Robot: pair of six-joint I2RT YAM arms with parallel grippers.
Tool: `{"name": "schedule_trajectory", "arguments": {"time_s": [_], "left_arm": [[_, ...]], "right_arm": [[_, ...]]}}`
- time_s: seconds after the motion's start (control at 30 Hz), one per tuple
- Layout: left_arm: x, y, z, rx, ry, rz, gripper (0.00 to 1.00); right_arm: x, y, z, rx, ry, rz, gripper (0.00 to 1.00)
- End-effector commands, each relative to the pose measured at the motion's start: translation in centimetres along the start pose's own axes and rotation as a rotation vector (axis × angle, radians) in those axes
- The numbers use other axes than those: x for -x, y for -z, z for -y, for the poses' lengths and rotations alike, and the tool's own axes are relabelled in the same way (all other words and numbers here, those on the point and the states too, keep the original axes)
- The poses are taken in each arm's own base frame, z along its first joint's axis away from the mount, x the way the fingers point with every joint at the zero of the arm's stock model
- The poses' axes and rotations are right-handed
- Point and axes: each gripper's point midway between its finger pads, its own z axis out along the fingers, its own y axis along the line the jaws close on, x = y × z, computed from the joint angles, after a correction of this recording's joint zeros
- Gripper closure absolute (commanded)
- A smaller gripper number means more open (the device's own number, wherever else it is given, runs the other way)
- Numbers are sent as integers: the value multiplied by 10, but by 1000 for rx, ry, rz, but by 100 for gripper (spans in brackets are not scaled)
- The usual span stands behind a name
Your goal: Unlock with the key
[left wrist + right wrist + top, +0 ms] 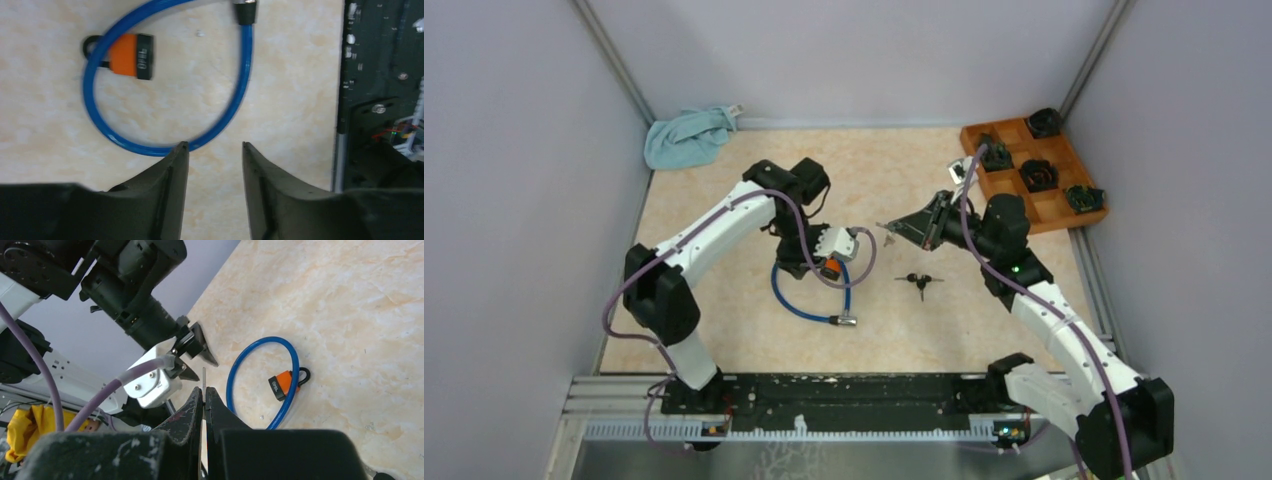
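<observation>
A blue cable lock (804, 300) lies looped on the table, with an orange and black padlock at the loop's top. The loop (100, 125) and the padlock (131, 55) also show in the left wrist view. My left gripper (213, 146) is open and empty, hovering above the left side of the loop; from above it (809, 258) sits right by the padlock. My right gripper (205, 390) is shut on a thin metal key (204, 376) that points toward the left gripper. It (894, 228) hangs in the air to the right of the lock. The padlock lies to its left.
A second bunch of black-headed keys (919, 282) lies on the table right of the cable. A blue cloth (686, 137) is at the back left. A wooden tray (1064, 205) with several black locks is at the back right. A black rail (824, 395) runs along the near edge.
</observation>
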Motion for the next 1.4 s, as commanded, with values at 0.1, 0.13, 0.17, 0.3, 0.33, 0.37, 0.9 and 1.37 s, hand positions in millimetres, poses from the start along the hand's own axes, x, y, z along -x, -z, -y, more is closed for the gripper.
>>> {"name": "schedule_trajectory", "arguments": {"time_s": [0.1, 0.13, 0.17, 0.3, 0.33, 0.37, 0.9, 1.37], "left_arm": [[-24, 15, -63, 261, -99, -31, 3], [-44, -5, -58, 290, -155, -83, 2], [-50, -12, -59, 357, -201, -98, 0], [-40, -33, -35, 382, -251, -17, 0], [-35, -41, -28, 347, -211, 11, 0], [-33, -49, -16, 279, -178, 29, 0], [-45, -129, 42, -84, -79, -22, 32], [-40, -81, 16, 221, -33, -95, 100]], "right_arm": [[23, -3, -7, 6, 54, 61, 100], [22, -3, -5, -1, 54, 59, 100], [22, -2, -3, -9, 56, 58, 100], [22, 2, 8, -44, 52, 61, 100], [23, 3, 10, -52, 49, 63, 100], [24, 4, 13, -61, 48, 67, 100], [39, 7, 11, -101, 56, 84, 100], [35, 12, 9, -101, 54, 85, 100]]}}
